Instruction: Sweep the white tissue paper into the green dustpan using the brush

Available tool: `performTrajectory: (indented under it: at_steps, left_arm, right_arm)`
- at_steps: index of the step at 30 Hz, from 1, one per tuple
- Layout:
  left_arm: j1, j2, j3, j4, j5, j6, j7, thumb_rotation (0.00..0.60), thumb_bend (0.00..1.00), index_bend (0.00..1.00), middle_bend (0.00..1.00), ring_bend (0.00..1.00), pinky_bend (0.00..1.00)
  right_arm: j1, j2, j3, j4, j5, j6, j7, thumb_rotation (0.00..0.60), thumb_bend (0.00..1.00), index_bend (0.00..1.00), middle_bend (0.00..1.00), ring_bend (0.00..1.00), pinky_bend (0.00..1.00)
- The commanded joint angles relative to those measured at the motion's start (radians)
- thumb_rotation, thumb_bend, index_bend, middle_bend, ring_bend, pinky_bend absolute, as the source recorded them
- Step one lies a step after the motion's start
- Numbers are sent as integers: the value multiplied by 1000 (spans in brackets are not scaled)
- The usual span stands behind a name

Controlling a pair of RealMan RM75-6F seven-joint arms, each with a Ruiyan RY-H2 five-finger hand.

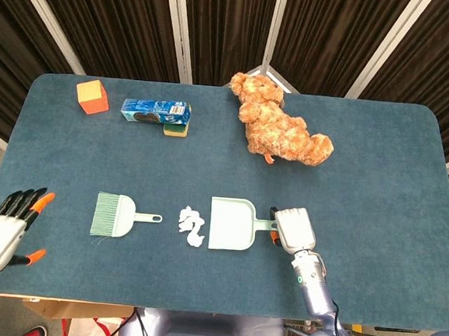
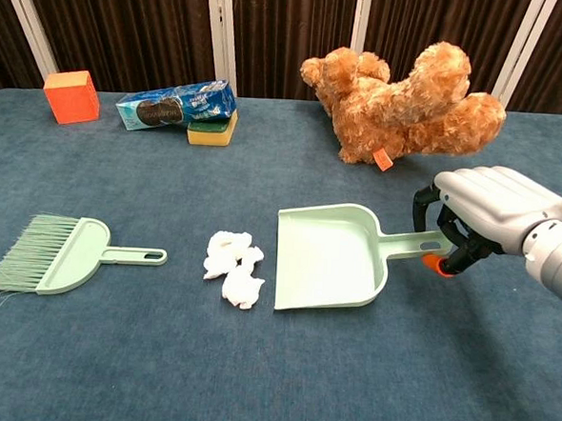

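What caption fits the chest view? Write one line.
Right hand grips the mint-green plastic dustpan beside crumpled white tissue paper; the brush lies untouched.

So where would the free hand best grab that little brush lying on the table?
Probably by its slim handle, which points toward the tissue and lies bare on the cloth. The left hand could come down from above and close across it; the bristles are soft and splay, so they would give a poor hold.
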Motion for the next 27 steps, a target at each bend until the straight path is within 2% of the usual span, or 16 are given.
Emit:
performTrajectory:
  at_steps: [1, 7, 13, 15, 18, 21, 23, 27]
  left_arm:
    - [-77, -15, -63, -26, -94, -78, 117, 600, 35, 0, 87, 12, 43]
    - [-160, -75, -115, -28, -220, -152, 261, 600, 36, 22, 133, 94, 136]
    - [-221, -141, -128, -24, -319, -199, 371, 600, 69, 83, 205, 176, 237]
    - [-238, -163, -129, -18, -342, -206, 403, 600, 94, 127, 280, 250, 317]
    - [-273, -212, -136, -1, -389, -215, 464, 600, 154, 200, 478, 457, 529]
    - [-304, -253, -145, 6, -450, -231, 503, 600, 247, 259, 600, 566, 649]
    - [-326, -282, -151, 9, -489, -238, 527, 600, 296, 285, 649, 613, 698]
    - [-371, -342, -154, 25, -547, -232, 593, 600, 316, 301, 679, 641, 724]
  right_arm:
    - [-1, 4, 4, -4, 5, 4, 8, 600, 416, 656, 845, 828, 864]
    - [2, 9, 10, 14, 0, 10, 13, 600, 416, 656, 845, 828, 864]
    - [3, 16, 13, 24, 15, 0, 19, 600, 417, 656, 845, 827, 864]
    - [2, 20, 10, 24, 13, 0, 19, 600, 419, 656, 845, 827, 864]
    - [16, 30, 24, 29, 21, -18, 22, 600, 420, 656, 845, 828, 864]
    - [20, 34, 22, 25, 19, -20, 16, 600, 424, 656, 845, 828, 864]
    - [22, 37, 22, 23, 18, -20, 12, 600, 430, 656, 845, 828, 864]
    - [34, 40, 17, 24, 16, -26, -13, 600, 437, 655, 845, 828, 864]
